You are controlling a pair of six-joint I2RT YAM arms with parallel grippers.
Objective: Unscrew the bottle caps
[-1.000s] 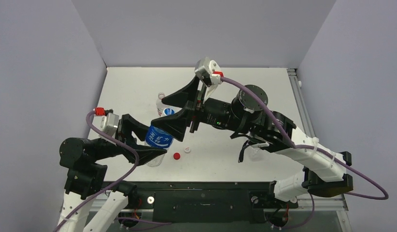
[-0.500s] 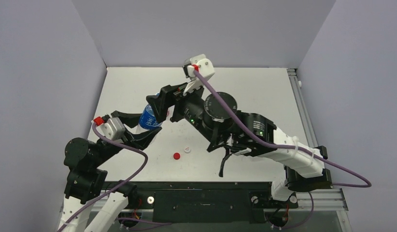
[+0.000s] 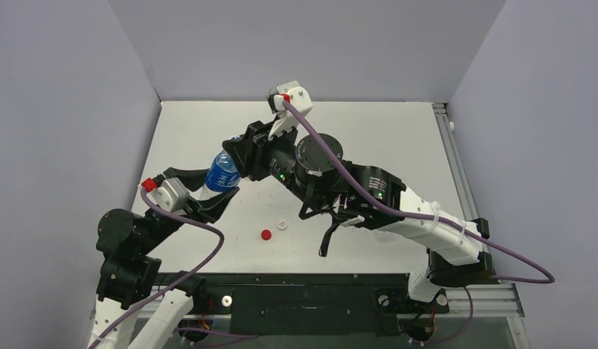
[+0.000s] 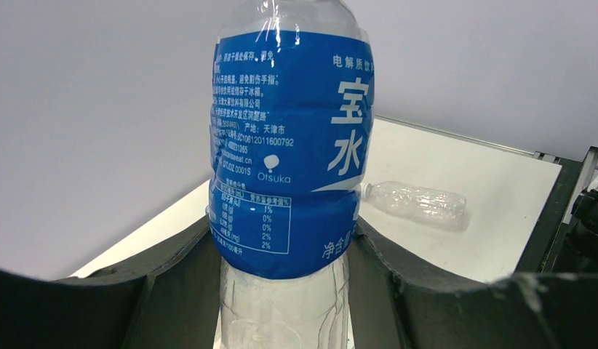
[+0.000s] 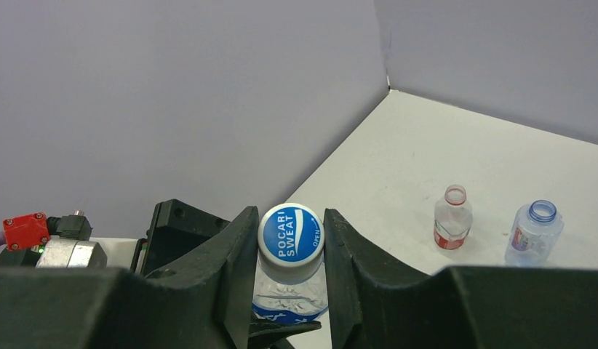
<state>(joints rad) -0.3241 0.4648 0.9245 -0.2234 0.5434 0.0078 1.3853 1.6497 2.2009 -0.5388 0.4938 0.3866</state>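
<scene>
Your left pincer [image 4: 281, 276] clamps the Pocari Sweat bottle [image 4: 289, 145]. Your right pincer [image 5: 290, 254] pinches its blue-and-white cap [image 5: 290, 233], not yet off. A red cap [image 3: 265, 235] and a white cap [image 3: 282, 225] lie loose on the bench [image 3: 369, 138], so this looks like the last one.

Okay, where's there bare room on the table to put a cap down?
Widest: far right of the table, between the right arm and the right wall. Smaller: the near strip beside the red cap and white cap. Crowded left-centre, where the left tool grips the bottle and the right tool its blue cap.
</scene>
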